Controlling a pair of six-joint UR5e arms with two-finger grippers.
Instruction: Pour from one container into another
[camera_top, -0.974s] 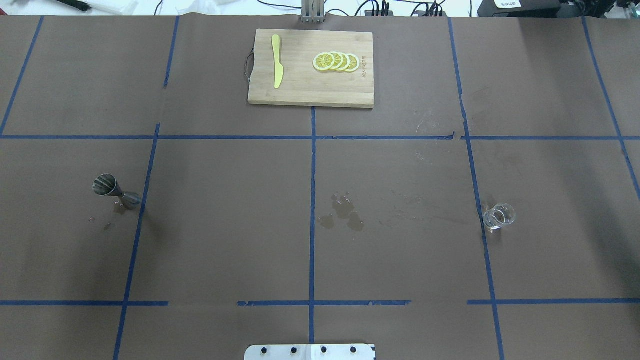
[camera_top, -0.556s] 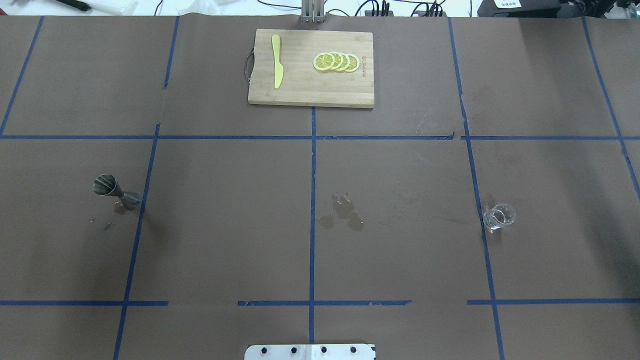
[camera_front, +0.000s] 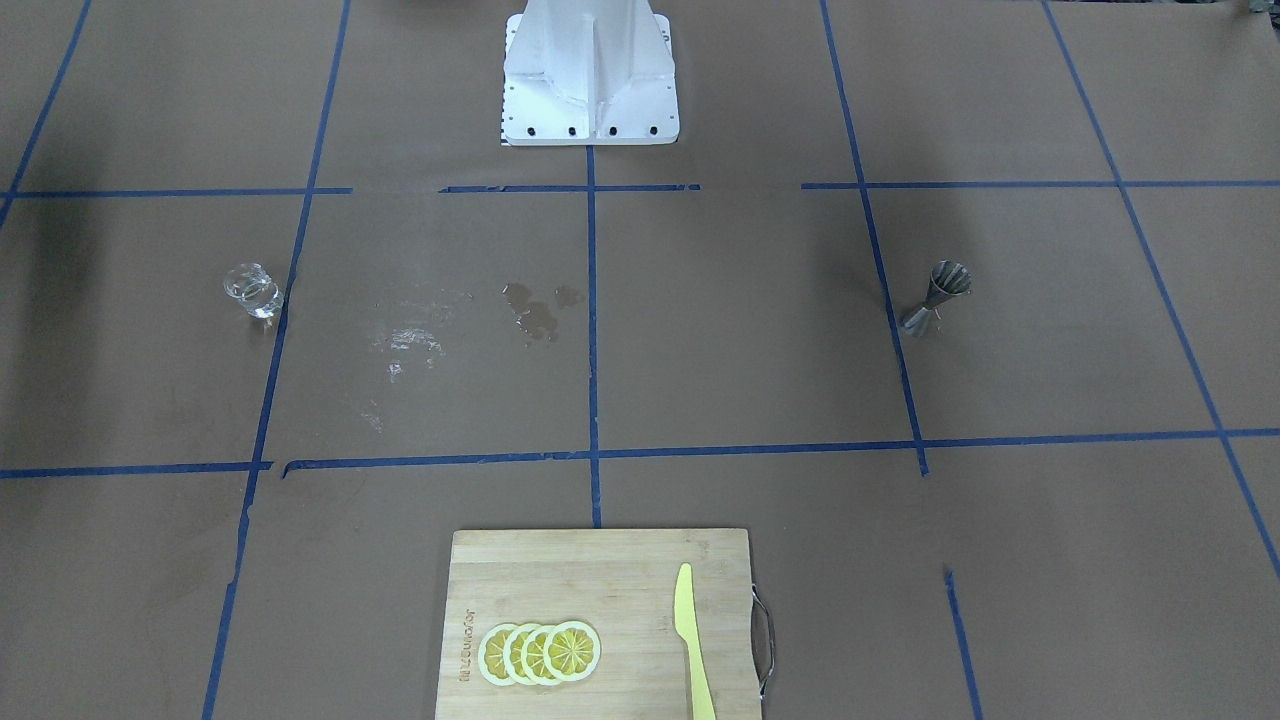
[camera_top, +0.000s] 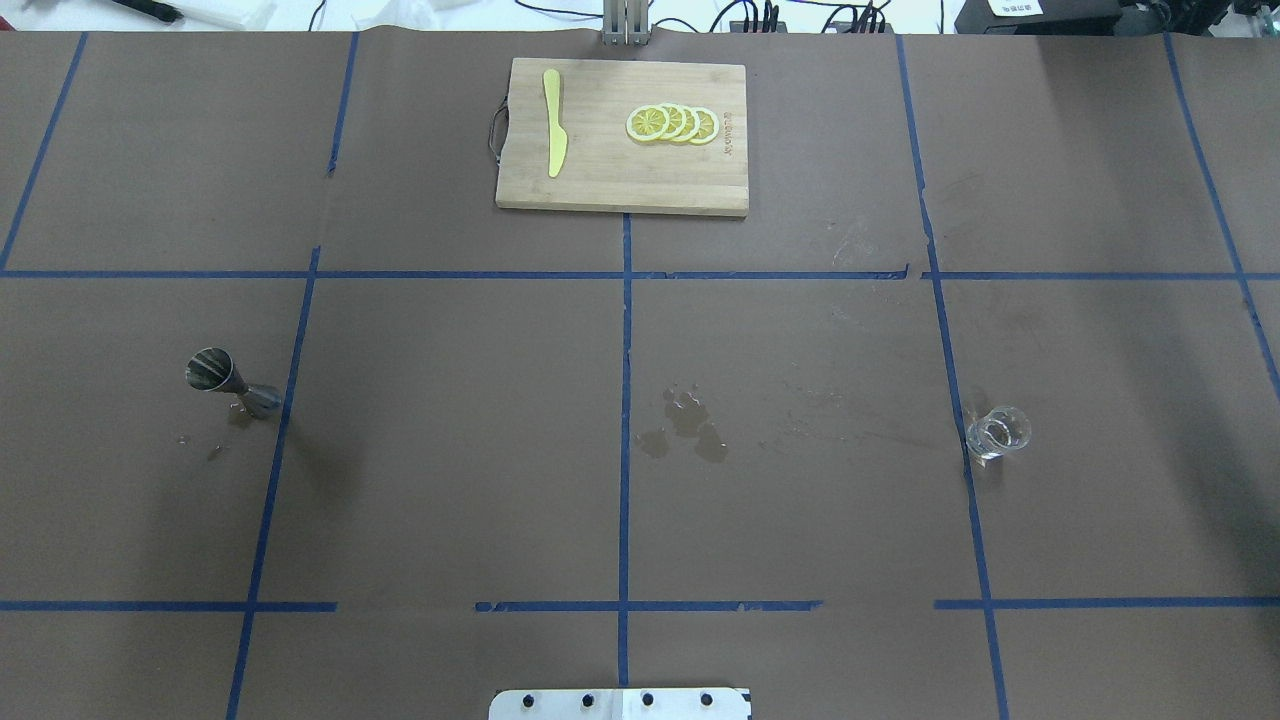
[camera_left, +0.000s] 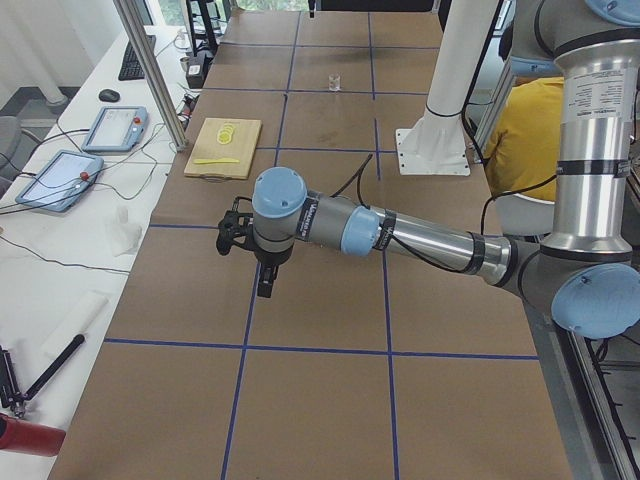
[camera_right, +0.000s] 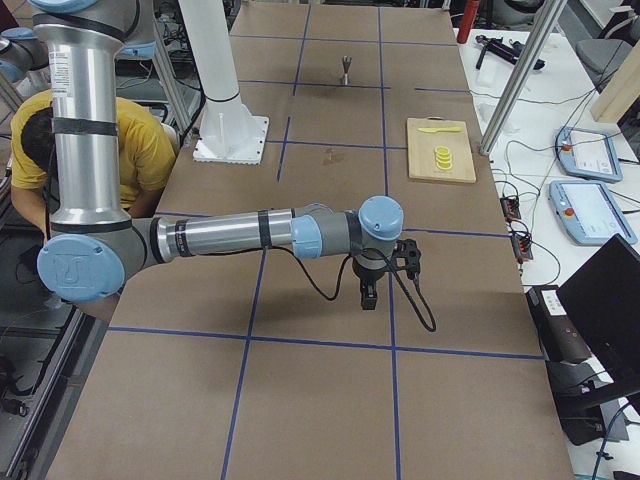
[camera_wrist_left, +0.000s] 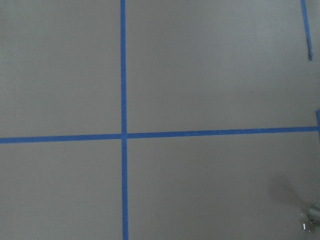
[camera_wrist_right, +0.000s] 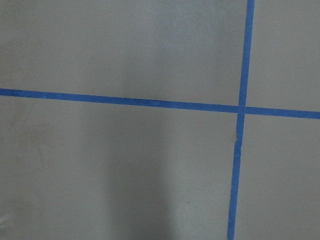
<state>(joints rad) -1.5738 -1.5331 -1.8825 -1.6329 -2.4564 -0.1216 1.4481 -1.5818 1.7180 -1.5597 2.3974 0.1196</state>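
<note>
From the front, the glass cup (camera_front: 252, 290) stands upright near the table's (camera_front: 700, 380) end on the robot's right; the steel jigger (camera_front: 935, 297) stands near the other end, well apart. From above, wet spots (camera_top: 685, 425) lie between them. From the sides, the left gripper (camera_left: 265, 283) and right gripper (camera_right: 369, 294) hang over the table, away from both; both grippers are open. The glass cup looks smooth, slippery and easy to break, so its side wall, mid-height, seems the best place to hold

Open table (camera_top: 800, 500) seemingly surrounds glass (camera_top: 997, 432) and jigger (camera_top: 228, 382), well apart.
</note>
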